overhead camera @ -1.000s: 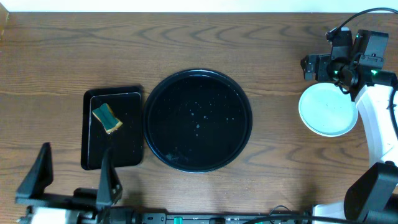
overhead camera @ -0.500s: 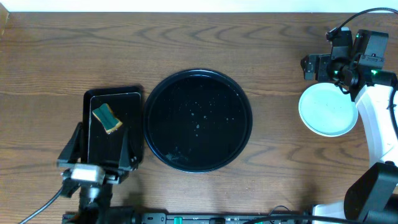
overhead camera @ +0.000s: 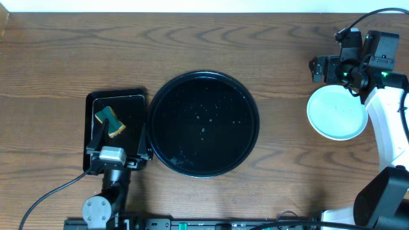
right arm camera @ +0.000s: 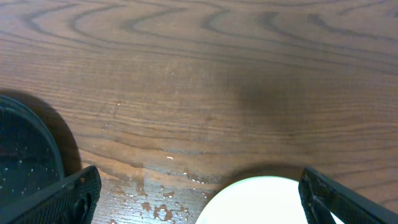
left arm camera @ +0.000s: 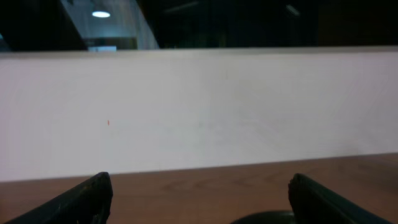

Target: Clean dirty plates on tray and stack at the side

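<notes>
Seemingly in hand: the closing step, since the round tray [overhead camera: 204,124] holds no plates, only water drops, and the plates [overhead camera: 337,113] sit in one stack on the table [overhead camera: 192,38], well to its right
Stack: how many plates it holds cannot be told from above; the top one looks pale and free of smears
Left side: left gripper [left arm camera: 200,183] is spread wide and holds nothing, hanging over the near edge of the small tray [overhead camera: 131,102], facing the far wall [left arm camera: 199,112]
Right side: right gripper [right arm camera: 200,174] is also spread wide and empty, just beyond the stack, apart from it
Sponge: sponge [overhead camera: 110,121] lies in the small tray, untouched
Next move: probably nothing left to wash; both arms need only draw clear without knocking the stack
Writing: no brand, label or lettering can be read in any view
</notes>
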{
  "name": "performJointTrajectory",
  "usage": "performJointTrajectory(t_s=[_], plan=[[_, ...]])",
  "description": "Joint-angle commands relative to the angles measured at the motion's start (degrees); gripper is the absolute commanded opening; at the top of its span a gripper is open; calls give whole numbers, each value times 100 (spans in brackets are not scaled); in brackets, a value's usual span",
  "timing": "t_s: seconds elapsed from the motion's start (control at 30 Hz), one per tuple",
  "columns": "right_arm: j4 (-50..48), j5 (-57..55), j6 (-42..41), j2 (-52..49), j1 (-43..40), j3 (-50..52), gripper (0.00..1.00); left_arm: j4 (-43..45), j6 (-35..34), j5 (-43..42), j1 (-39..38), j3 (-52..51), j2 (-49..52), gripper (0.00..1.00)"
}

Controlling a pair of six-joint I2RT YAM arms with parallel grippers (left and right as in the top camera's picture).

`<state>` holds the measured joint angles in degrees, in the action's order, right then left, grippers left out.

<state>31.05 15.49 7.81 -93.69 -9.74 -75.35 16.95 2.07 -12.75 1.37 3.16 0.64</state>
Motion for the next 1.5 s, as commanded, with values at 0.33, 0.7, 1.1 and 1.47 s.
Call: performJointTrajectory(t_s=[0.33,0.7,1.1,1.47], plan=[[7,44,42,133,-2,13,99,-1086,-22,166,22,-293,-55,91],[7,44,42,133,-4,13,99,-2039,-28,332,22,-293,-57,91],[4,44,42,133,-4,13,99,-2122,-898,1434,22,-293,-57,90],[7,44,42,133,-4,13,99,-2111,-901,1475,22,-293,-39,91]])
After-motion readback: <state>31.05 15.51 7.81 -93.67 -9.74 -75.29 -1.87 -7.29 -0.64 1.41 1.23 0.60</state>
